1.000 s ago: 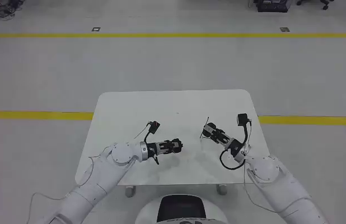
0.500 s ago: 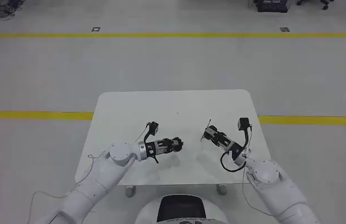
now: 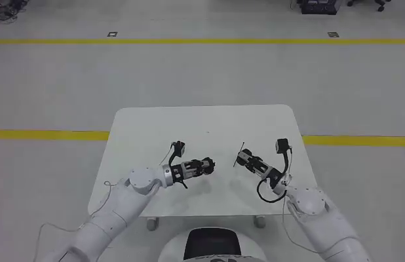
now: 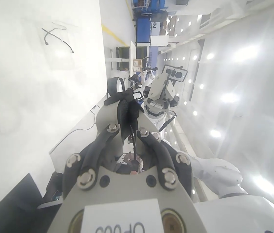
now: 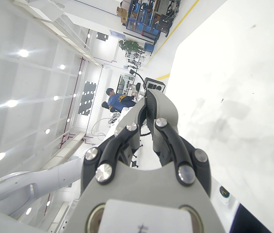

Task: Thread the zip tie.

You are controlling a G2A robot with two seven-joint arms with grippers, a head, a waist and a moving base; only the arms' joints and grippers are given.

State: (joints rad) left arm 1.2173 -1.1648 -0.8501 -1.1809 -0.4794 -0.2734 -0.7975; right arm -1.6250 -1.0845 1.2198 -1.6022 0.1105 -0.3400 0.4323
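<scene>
As top view shows, zip tie (image 3: 242, 147) pinched in right gripper (image 3: 240, 156)

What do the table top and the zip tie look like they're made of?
Table top: white, smooth, faintly glossy board, likely laminate; it shows soft reflections and smudges. Zip tie, held in the right gripper: thin black strip that bows in a curve, so probably flexible plastic.
</scene>
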